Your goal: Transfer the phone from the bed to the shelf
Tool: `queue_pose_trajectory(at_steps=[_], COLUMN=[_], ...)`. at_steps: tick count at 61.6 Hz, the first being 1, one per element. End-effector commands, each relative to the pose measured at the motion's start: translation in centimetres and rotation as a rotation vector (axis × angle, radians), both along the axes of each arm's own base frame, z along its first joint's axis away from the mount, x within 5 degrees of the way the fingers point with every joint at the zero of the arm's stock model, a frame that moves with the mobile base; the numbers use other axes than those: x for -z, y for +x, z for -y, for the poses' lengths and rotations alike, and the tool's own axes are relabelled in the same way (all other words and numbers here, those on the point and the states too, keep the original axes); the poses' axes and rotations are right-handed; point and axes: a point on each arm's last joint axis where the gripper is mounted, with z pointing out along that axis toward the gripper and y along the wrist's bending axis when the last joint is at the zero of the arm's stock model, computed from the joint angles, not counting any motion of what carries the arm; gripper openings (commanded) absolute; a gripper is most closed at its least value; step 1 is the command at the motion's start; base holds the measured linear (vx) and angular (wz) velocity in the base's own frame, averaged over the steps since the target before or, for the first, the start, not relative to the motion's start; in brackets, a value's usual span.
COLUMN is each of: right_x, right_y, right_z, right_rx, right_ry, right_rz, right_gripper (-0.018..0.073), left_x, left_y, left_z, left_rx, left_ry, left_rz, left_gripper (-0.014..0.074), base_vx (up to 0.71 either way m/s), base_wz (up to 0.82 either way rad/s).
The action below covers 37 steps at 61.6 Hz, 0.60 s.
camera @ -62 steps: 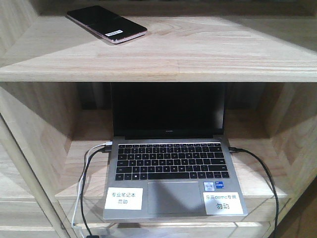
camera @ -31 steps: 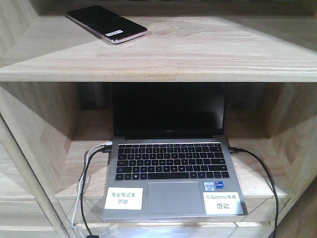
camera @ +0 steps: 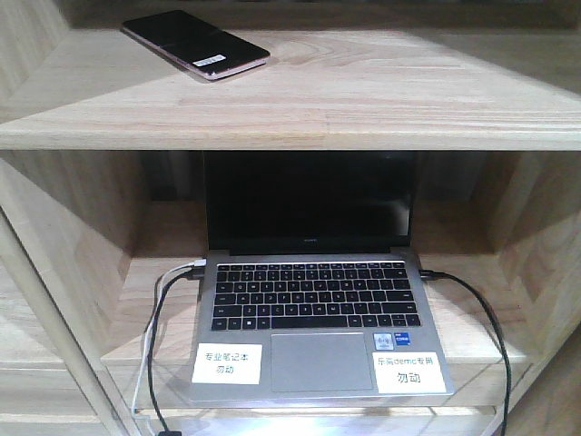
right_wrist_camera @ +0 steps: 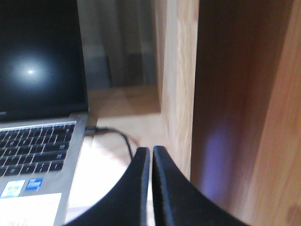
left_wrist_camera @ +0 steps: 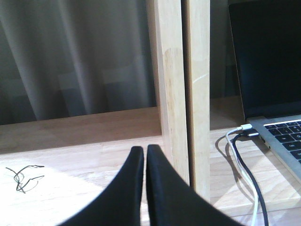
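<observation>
The phone (camera: 195, 44), a glossy black slab with a pinkish edge and a small white sticker, lies flat on the upper board of the pale wooden shelf (camera: 381, 100), at its back left. No gripper touches it, and neither arm shows in the front view. My left gripper (left_wrist_camera: 145, 151) is shut with nothing between its fingers, low beside a shelf upright (left_wrist_camera: 181, 94). In front of the shelf's right side panel (right_wrist_camera: 178, 84), my right gripper (right_wrist_camera: 151, 151) is shut and holds nothing. The bed is out of view.
An open silver laptop (camera: 313, 309) with a black screen fills the lower compartment, with cables (camera: 154, 336) plugged in on both sides. A tangle of thin black wire (left_wrist_camera: 23, 175) lies on the board left of the upright. A grey curtain (left_wrist_camera: 75, 56) hangs behind.
The front view has shifted very slightly; the phone, laptop and cables keep their places on the shelf.
</observation>
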Motion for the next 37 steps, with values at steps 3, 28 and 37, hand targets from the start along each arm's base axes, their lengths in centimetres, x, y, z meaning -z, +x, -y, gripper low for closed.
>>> queue_pose_trajectory(at_steps=[3,28,37], right_x=[-1.24,-1.69,-1.69], right_y=[0.04,0.04,0.04], right_z=[0.08,0.09,0.09], right_rx=[0.007,0.006,0.006], right_ry=[-0.052,-0.092,-0.092], right_rz=[0.151,0.196,0.196], right_gripper=[-0.0010,-0.0010,-0.0010], left_x=[-1.46,-1.46,-1.46], left_y=[-0.08,-0.08,-0.08], left_z=[-0.02,-0.02,-0.02], left_rx=[-0.003,-0.003,-0.003], left_ry=[-0.017,-0.017,-0.017], left_rz=[0.099,0.099,0.099], left_gripper=[0.0001,0.0001,0.0001], base_vx=[0.00,0.00,0.00], base_wz=[0.00,0.00,0.00])
